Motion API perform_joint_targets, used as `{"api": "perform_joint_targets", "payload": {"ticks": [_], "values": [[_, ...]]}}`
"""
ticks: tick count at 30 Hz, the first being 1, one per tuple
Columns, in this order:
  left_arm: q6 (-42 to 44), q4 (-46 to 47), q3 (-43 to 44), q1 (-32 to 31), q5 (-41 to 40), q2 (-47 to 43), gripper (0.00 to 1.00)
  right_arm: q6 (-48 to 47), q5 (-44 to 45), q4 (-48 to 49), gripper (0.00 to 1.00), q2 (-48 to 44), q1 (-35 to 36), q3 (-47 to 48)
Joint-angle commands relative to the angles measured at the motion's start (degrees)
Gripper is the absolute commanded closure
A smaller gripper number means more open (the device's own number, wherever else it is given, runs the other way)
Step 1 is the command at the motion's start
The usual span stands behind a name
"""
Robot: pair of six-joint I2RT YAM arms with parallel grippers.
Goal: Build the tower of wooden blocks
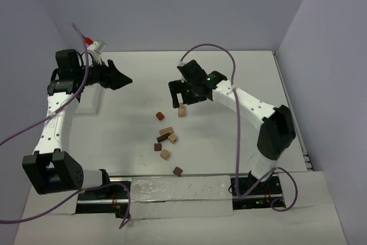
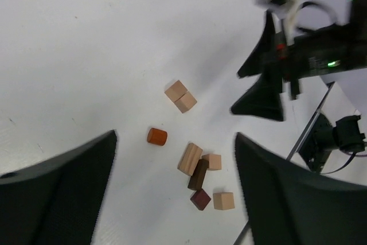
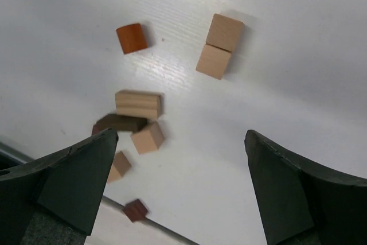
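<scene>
Right gripper [image 3: 180, 137] hangs wide open and empty over the tower [image 3: 219, 46], so far two pale cubes, side by side, at the upper right of its view. Left gripper [image 1: 125, 78], also open and empty, hovers at upper left. Next, likely: fetch one of the loose blocks [image 1: 166, 137] at centre and set it squarely on top.

Both left tool [image 1: 123, 82] and right tool [image 1: 182, 97] gape wide, empty
</scene>
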Motion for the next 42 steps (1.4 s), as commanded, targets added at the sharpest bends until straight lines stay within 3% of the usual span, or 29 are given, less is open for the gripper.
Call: {"api": "perform_joint_targets", "payload": {"ticks": [1,3,4,5,9,15,26,35,42], "values": [[9.2,-2.9,-3.1,-4.0,-2.3,-1.8,0.23,-12.3,1.4,5.1,0.0,-9.6,0.3,-6.0],[13.7,-5.4,-8.2,-12.3,-13.1,-2.1,0.33,-17.7,3.1,8.0,0.0,-13.3,-0.6,-9.3],[14.4,-4.7,-10.0,-14.7,-13.2,-2.6,0.36,-18.4,3.1,9.1,0.0,-14.8,-1.3,-10.8],[14.9,-3.6,-12.6,-18.0,-19.3,-3.2,0.37,-19.3,2.6,10.5,0.0,-16.9,-2.5,-14.1],[15.3,-3.7,-16.2,-23.8,-24.5,-0.4,0.38,-20.6,1.7,14.3,0.0,-22.7,-7.3,-18.9],[16.8,-4.5,-17.1,-33.6,-30.3,4.8,0.4,-19.6,-6.1,17.3,0.0,-30.3,-20.8,-24.2],[17.4,-7.1,-12.9,-38.3,-32.0,15.5,0.41,-18.1,-3.0,18.8,0.0,-33.2,-23.0,-27.5],[17.4,-7.0,-11.6,-40.6,-32.9,17.9,0.42,-17.6,-2.5,19.3,0.0,-32.8,-24.0,-27.2],[16.8,-5.8,-12.3,-42.8,-35.5,20.2,0.49,-16.9,-0.4,20.2,0.0,-33.4,-24.7,-27.2]]}}
